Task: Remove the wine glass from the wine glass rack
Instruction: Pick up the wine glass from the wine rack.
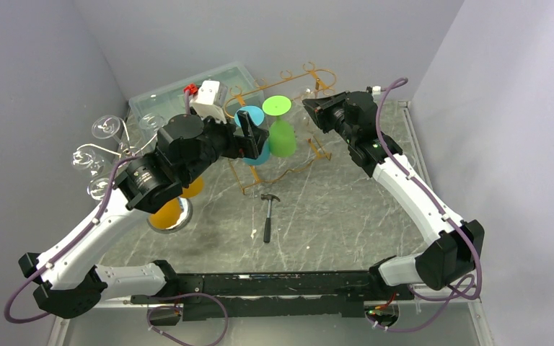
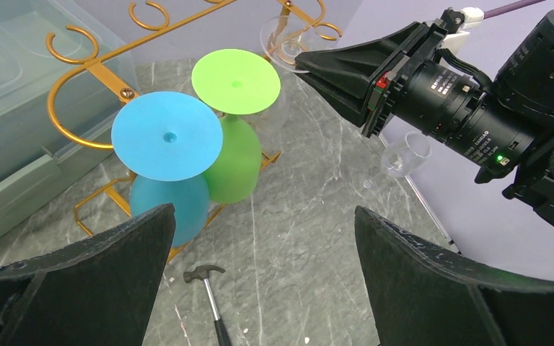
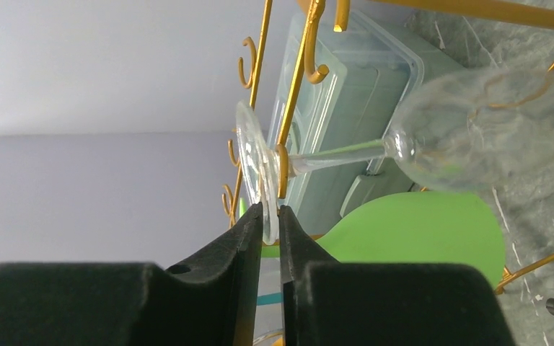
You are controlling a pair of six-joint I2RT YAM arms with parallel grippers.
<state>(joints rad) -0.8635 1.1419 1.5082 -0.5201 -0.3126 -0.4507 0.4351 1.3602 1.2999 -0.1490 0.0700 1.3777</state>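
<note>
The right gripper [image 3: 274,213] is closed to a narrow slit, and the rim of the foot of the clear glass [image 3: 476,137] is pinched between its fingertips. The glass is not yet taken off. It is hung on the rack [image 3: 288,108], with its stem passed through a gold slot right at the tips of these jaws. The foot is held against one side of the wire. The stem and bowl are stretched out sideways from the jaws on the other side. A pale box [image 3: 346,86] is seen beyond the tips, behind the rack.

The left gripper [image 2: 263,216] is opened wide, and nothing is held between its fingers. A blue glass [image 2: 166,135] and a green glass [image 2: 234,173] are hung foot-up on the rack straight ahead of these jaws, touching each other, the blue one nearer the left finger. A hammer [image 2: 213,288] is laid on the table [image 2: 310,216] below the gap between the fingers. Farther ahead, towards the right finger's side, the tips of the right gripper are seen set on the clear foot at the rack's top rail.
</note>
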